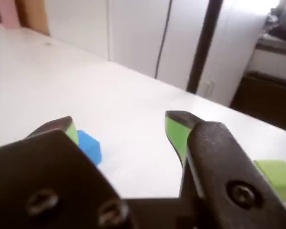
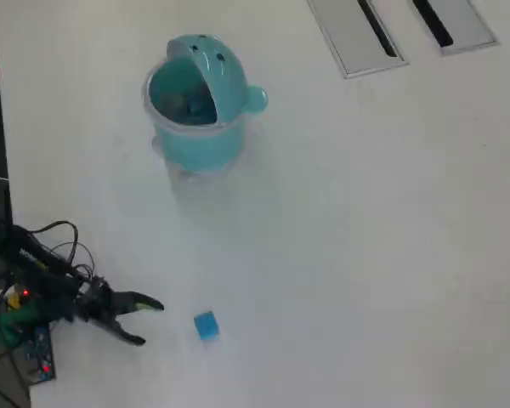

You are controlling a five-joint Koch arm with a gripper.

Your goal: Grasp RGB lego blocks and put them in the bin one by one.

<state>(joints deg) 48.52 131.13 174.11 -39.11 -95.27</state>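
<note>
On the white table (image 2: 348,255), the blue lego block (image 2: 206,325) lies just right of the gripper (image 2: 149,321) in the overhead view, not touching it. Jaws are spread apart and empty. A yellow-green block (image 1: 278,174) shows at the wrist view's right edge. The teal bin (image 2: 195,102) stands well apart, lid open.

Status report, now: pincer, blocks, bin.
Pincer open, empty. Small blue plastic cube on the white table just ahead of it, untouched. Teal whale-shaped plastic bin lid up. Path clear.
</note>
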